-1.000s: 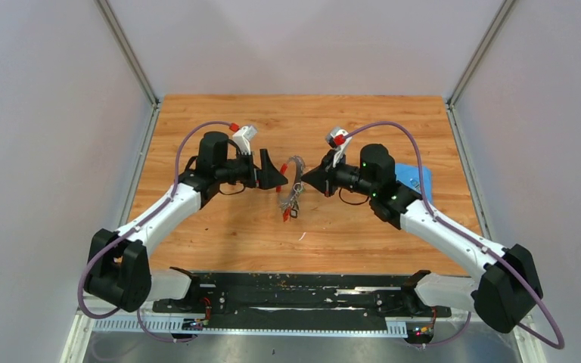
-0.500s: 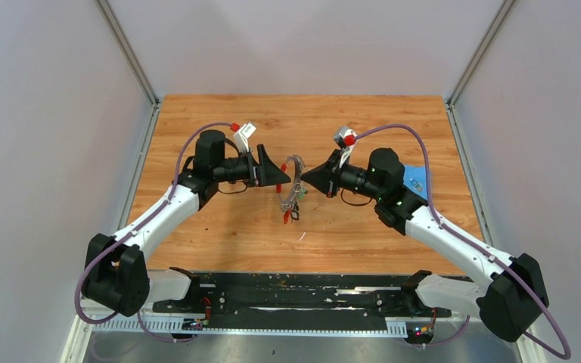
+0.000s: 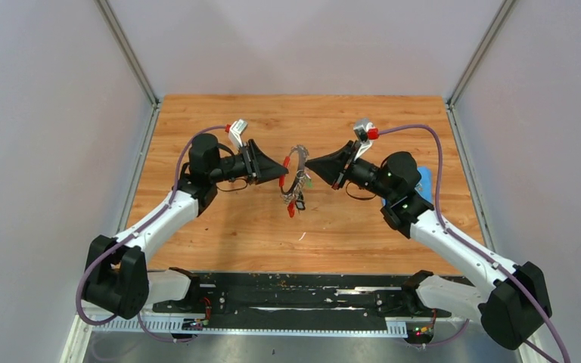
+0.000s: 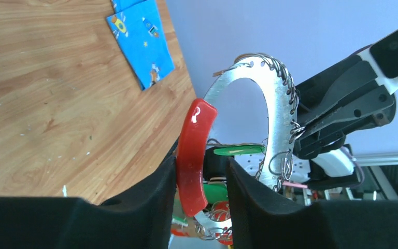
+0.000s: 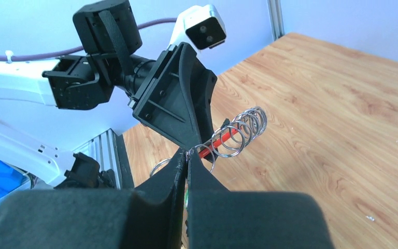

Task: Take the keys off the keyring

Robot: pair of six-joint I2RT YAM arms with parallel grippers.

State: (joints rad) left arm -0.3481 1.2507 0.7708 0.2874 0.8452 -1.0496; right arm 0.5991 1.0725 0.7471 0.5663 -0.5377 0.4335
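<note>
The keyring [image 3: 296,168], a flat silver ring [image 4: 277,119] strung with small wire rings [image 5: 241,132], hangs in the air between my two grippers. Its red curved piece [image 4: 194,155] stands between the jaws of my left gripper [image 4: 202,161]. The red piece touches one pad, and a gap shows at the other. My right gripper [image 5: 187,155] is shut on one of the small wire rings from the opposite side [image 3: 308,163]. Keys with green heads [image 4: 238,151] and red heads [image 4: 220,212] dangle below the ring [image 3: 293,206].
A blue patterned cloth [image 4: 141,41] lies on the wooden table at the right, partly hidden behind my right arm [image 3: 424,180]. A small pale scrap [image 3: 302,236] lies on the table in front of the ring. Grey walls enclose the table.
My left jaws have narrowed from wide open around the red piece. The right wrist has swung back to the right, and the ring has tilted and lifted a little.
</note>
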